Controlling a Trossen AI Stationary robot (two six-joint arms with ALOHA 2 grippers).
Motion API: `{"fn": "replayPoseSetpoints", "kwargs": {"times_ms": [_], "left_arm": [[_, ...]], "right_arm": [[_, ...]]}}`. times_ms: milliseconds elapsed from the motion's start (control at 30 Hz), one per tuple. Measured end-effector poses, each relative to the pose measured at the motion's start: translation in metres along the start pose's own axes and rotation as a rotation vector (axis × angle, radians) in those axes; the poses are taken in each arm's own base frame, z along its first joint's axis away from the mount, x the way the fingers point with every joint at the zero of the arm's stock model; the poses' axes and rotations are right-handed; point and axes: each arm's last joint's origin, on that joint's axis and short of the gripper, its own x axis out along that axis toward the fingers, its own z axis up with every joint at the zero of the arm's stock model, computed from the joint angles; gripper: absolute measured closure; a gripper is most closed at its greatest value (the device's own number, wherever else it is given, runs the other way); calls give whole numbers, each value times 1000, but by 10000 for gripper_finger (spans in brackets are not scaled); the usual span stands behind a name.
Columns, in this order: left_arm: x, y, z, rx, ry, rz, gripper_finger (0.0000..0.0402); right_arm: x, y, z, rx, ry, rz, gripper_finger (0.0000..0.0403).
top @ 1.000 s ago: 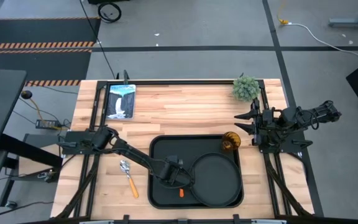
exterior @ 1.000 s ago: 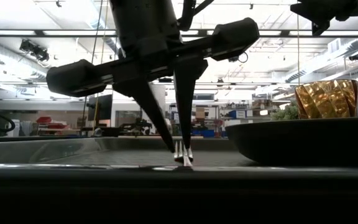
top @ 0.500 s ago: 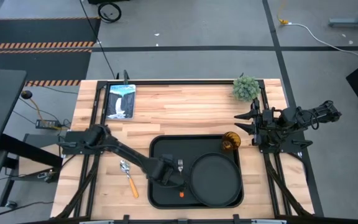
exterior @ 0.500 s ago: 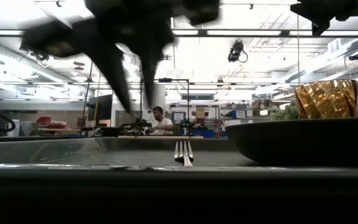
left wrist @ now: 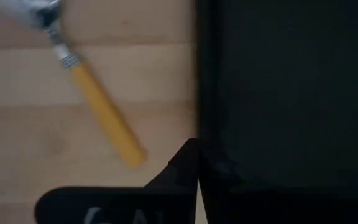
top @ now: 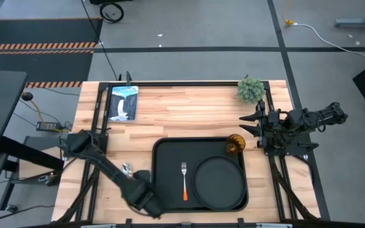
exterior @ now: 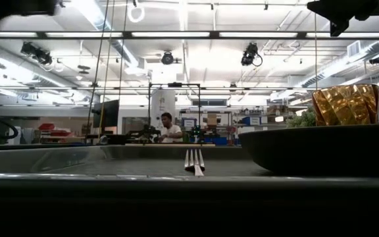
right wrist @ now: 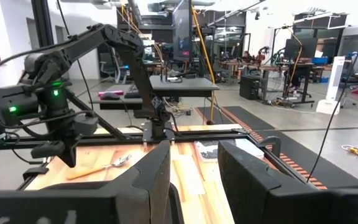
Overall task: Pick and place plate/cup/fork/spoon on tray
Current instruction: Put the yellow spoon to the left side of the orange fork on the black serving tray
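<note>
The spoon [top: 130, 180] is the one thing not yet on the tray [top: 163, 190]: it lies on the worktop [top: 182, 114] just beside the tray's left rim, its bowl pointing away from me and its orange handle toward the near edge. The fork [top: 184, 180] lies flat in the tray, left of the plate [top: 219, 182], and the cup [top: 235, 143] stands in the far right corner of the tray, so I judge three of the four things are placed. My left pincer [top: 143, 197] is low over the worktop near the spoon's handle, close to the tray's left rim; in its wrist view the two fingers meet in a point with nothing between them, so I read it as closed and empty. To take the spoon I would have to open it first. My right pincer [right wrist: 193, 171] waits at the right edge of the worktop, fingers apart, holding nothing.
</note>
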Motion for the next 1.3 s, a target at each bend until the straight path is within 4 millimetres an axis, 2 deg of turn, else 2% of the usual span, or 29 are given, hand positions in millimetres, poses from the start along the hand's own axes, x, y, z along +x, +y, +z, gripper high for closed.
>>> {"fn": "replayPoseSetpoints", "kwargs": {"times_ms": [133,267,433,667,833,1067,1300], "left_arm": [[5,21,-3,-9,48,24,397],[15,33,6,-33,53,131,381],[29,45,16,-53,47,220,335],[50,47,18,-76,95,173,257],[54,50,23,-82,78,190,220],[66,55,27,-94,109,178,224],[71,53,30,-106,132,155,262]], "right_arm": [[0,0,0,-1,-1,0,261],[0,0,0,-2,0,0,261],[0,0,-1,-6,7,0,261],[0,0,-1,-6,8,0,261],[0,0,-1,-6,9,0,261],[0,0,-1,-5,9,0,261],[0,0,-1,-3,9,0,261]]}}
